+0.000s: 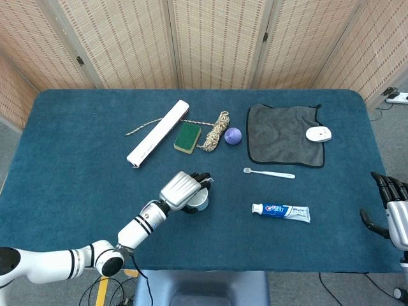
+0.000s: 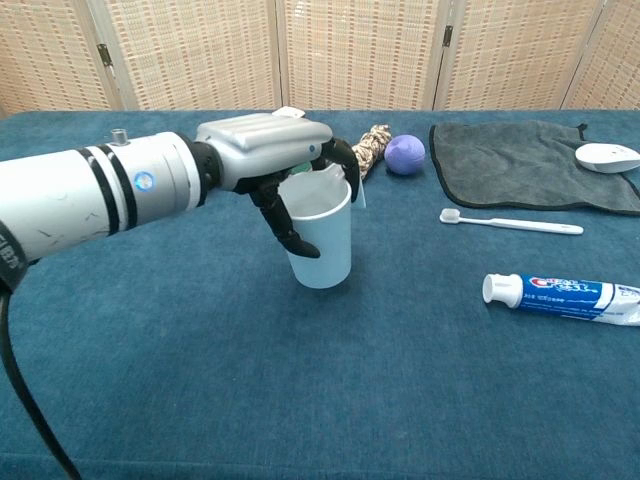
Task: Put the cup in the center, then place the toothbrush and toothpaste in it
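Observation:
My left hand (image 1: 182,189) (image 2: 270,160) grips a pale blue cup (image 2: 322,237) (image 1: 200,201), upright, near the middle of the blue table, its base at or just above the cloth. A white toothbrush (image 1: 269,173) (image 2: 510,224) lies to the right of the cup. Nearer the front edge lies a toothpaste tube (image 1: 281,211) (image 2: 562,295), its cap pointing left. My right hand (image 1: 394,208) hangs at the table's right edge, empty, fingers apart; only the head view shows it.
Along the back lie a long white box (image 1: 157,132), a green sponge (image 1: 187,138), a coiled rope (image 1: 217,130) and a purple ball (image 1: 233,135). A grey cloth (image 1: 284,143) at the back right carries a white mouse (image 1: 318,134).

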{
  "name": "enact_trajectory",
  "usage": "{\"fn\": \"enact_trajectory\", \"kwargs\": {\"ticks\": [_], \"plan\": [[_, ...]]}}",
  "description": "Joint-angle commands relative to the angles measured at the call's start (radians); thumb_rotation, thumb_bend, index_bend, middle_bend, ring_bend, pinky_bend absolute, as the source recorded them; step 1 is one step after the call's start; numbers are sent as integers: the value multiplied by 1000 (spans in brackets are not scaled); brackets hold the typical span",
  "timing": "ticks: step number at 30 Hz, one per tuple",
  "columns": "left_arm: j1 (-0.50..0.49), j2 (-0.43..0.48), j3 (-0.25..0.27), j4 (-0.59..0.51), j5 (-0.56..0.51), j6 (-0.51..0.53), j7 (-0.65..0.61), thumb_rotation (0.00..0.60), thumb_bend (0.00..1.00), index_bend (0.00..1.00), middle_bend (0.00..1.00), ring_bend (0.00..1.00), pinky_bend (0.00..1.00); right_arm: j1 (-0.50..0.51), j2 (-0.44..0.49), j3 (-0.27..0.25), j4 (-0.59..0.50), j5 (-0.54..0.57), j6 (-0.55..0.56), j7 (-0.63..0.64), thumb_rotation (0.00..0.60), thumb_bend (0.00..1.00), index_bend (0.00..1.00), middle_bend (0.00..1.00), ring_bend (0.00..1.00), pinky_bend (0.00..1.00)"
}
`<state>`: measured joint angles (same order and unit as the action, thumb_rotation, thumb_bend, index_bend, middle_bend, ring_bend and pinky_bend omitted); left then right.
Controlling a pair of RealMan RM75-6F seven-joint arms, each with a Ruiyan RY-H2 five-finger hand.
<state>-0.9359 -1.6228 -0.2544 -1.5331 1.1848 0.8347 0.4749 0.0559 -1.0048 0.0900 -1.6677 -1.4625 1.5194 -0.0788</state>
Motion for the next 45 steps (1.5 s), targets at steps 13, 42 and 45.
{"fn": "enact_trajectory", "kwargs": {"ticks": [13,42,45], "plan": [[-90,-98,-4,55,-235,42,207,600,215,244,208,276,683,-14,3,2,5,-8,23,18,600,290,50,158,134,187],[179,270,43,-295,-136,402,2,600,215,94,31,40,371,54,13,6,-33,-109,-26,39,600,299,57,283,204,231],[233,321,59,-298,-116,439,-43,600,215,108,31,43,371,84,14,13,-45,-114,-60,40,600,299,89,350,262,277]]}}
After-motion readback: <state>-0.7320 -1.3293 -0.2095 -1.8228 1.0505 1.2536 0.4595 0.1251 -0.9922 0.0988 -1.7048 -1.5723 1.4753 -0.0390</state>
